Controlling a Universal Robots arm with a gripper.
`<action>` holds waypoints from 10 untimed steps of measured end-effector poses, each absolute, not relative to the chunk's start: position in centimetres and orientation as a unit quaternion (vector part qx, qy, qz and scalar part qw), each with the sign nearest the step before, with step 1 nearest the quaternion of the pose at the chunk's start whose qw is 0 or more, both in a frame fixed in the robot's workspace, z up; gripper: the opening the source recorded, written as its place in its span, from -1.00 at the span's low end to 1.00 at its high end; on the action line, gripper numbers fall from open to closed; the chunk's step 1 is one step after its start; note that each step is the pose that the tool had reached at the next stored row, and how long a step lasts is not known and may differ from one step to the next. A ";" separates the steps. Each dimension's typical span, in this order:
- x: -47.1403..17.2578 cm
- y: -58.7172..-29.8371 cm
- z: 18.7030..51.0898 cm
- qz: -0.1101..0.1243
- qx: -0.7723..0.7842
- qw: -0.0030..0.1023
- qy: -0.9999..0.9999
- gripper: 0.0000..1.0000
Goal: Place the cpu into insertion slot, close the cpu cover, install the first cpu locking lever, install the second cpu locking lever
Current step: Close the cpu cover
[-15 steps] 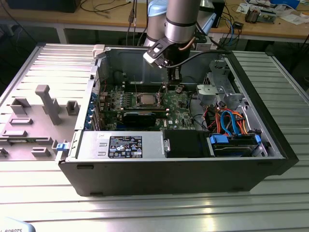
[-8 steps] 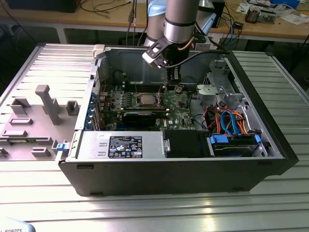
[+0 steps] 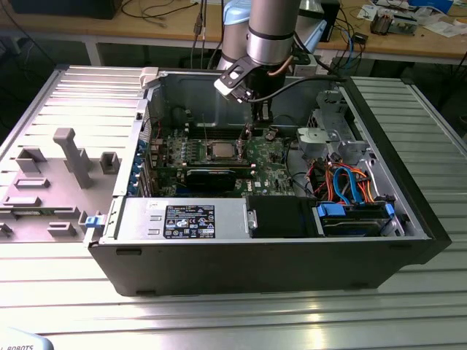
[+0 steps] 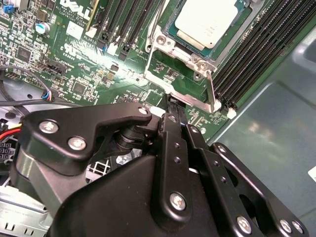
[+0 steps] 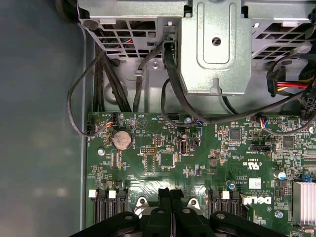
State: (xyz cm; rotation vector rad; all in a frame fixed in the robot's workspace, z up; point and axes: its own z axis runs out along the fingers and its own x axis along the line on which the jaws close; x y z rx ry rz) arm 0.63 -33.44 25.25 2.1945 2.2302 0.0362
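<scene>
while the cpu (image 4: 206,22) lies socketed, the gripper (image 4: 172,104) hangs near.

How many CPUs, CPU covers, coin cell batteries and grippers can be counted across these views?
cpu: 1
cpu cover: 1
coin cell battery: 1
gripper: 1
Total: 4

1x cpu (image 4: 207,22), 1x cpu cover (image 4: 165,45)
</scene>
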 end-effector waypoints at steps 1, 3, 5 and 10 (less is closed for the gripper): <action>0.6 -33.4 25.3 0.012 0.701 0.006 0.713 -0.76; 0.5 -33.4 25.3 0.012 0.701 0.006 0.713 -0.76; 0.5 -33.4 25.2 0.012 0.701 0.006 0.713 -0.76; 0.3 -33.4 25.2 0.012 0.701 0.006 0.713 -0.76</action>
